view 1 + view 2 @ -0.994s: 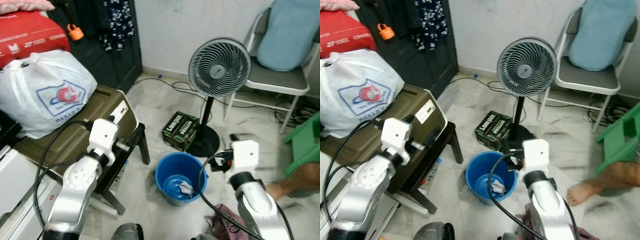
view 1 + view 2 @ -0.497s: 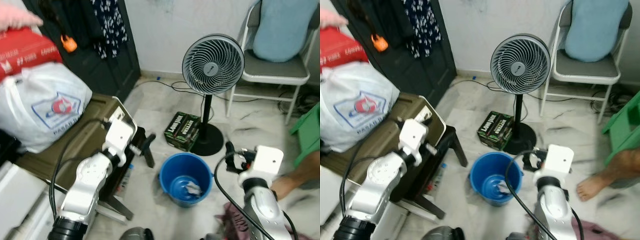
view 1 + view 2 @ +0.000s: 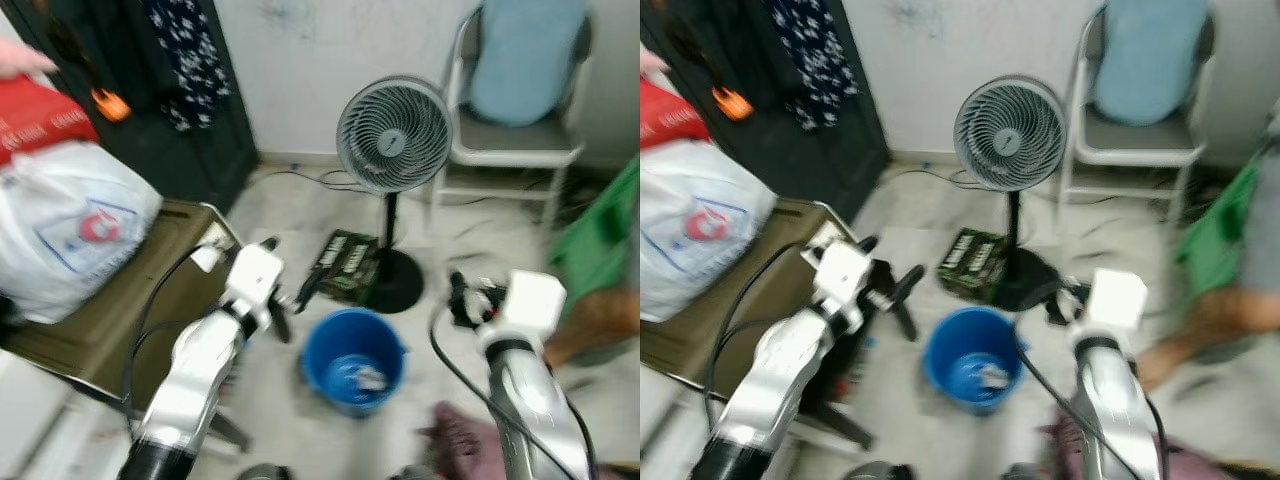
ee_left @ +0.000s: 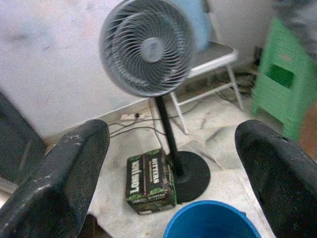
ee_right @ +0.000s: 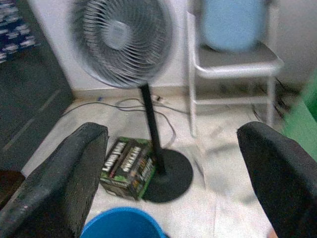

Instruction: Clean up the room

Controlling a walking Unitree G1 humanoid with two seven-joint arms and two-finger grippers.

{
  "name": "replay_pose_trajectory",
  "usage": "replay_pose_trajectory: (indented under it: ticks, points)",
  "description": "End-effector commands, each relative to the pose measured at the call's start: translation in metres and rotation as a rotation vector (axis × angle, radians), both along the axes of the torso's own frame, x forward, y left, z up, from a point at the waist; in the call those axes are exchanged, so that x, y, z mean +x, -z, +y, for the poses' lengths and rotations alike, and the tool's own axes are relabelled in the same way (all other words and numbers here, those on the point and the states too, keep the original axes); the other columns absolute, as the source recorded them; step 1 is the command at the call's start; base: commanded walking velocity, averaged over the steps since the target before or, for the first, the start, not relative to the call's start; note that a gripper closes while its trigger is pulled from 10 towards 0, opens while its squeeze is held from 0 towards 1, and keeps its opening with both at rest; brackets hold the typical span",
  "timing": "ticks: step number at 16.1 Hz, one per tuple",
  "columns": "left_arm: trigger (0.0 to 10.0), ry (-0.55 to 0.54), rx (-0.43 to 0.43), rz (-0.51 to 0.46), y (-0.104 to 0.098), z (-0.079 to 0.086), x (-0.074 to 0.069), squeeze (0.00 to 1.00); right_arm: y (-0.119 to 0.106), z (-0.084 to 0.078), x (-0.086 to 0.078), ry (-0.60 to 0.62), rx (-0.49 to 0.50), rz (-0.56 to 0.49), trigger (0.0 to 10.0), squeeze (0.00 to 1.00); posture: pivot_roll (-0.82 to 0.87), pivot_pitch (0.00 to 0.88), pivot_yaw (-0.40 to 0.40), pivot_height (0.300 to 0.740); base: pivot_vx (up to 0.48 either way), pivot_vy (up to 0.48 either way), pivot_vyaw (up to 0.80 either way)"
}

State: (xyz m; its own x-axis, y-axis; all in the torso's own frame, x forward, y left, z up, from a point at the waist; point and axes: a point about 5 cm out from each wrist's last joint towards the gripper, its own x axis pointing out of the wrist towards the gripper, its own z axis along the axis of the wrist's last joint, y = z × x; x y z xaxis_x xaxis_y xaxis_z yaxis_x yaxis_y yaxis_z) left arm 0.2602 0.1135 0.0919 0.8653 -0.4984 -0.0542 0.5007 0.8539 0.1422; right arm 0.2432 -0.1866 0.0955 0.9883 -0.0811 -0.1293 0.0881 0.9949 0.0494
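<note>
The pale marble floor (image 3: 300, 200) carried a blue bucket (image 3: 352, 358). A fan (image 3: 393, 140) and a green box (image 3: 344, 266) stood beyond both open jaws.

A bucket (image 3: 354, 358) stands on the floor between the two arms, with a scrap of something lying inside it. Just behind it sits a box (image 3: 342, 266), touching the base of a standing fan (image 3: 393, 135). Behind the fan, to the right, a chair (image 3: 505, 150) holds a cushion (image 3: 527, 62). On the left, a bag (image 3: 68, 233) rests on a suitcase (image 3: 120, 300).
</note>
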Motion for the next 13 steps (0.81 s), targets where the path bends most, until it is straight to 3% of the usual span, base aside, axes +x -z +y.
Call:
replay_pose_trajectory:
  ticks: [1,5,7,9,10,13]
  points:
    - [10.0,-0.072,0.02,-0.022,-0.003,0.015,-0.002,0.0,0.003,0.014,0.007,-0.083,0.013,0.025,10.0,0.0,0.0,0.0,-0.01,0.74,0.0,0.0,0.0]
    - [10.0,-0.198,-0.003,-0.057,-0.01,0.032,-0.011,0.0,-0.01,0.037,0.035,-0.202,0.0,-0.005,10.0,0.0,0.07,0.0,-0.063,0.74,0.0,0.0,0.0]
    - [10.0,-0.21,-0.009,-0.061,-0.009,0.038,-0.016,0.0,-0.008,0.031,0.034,-0.116,-0.112,0.02,10.0,0.0,0.06,0.0,-0.061,0.74,0.0,0.0,0.0]
    - [10.0,-0.196,-0.025,-0.034,-0.007,0.04,-0.022,0.0,-0.008,0.025,0.024,-0.074,-0.015,0.026,10.0,0.0,0.02,0.0,-0.037,0.74,0.0,0.0,0.0]
    - [10.0,-0.194,-0.026,-0.031,-0.006,0.039,-0.023,0.0,-0.009,0.021,0.023,-0.045,-0.07,0.008,10.0,0.0,0.01,0.0,-0.034,0.74,0.0,0.0,0.0]
    - [10.0,-0.152,-0.016,0.014,0.0,0.032,-0.032,0.0,-0.005,-0.001,-0.004,0.026,-0.062,0.028,10.0,0.0,-0.03,0.0,0.007,0.74,0.0,0.0,0.0]
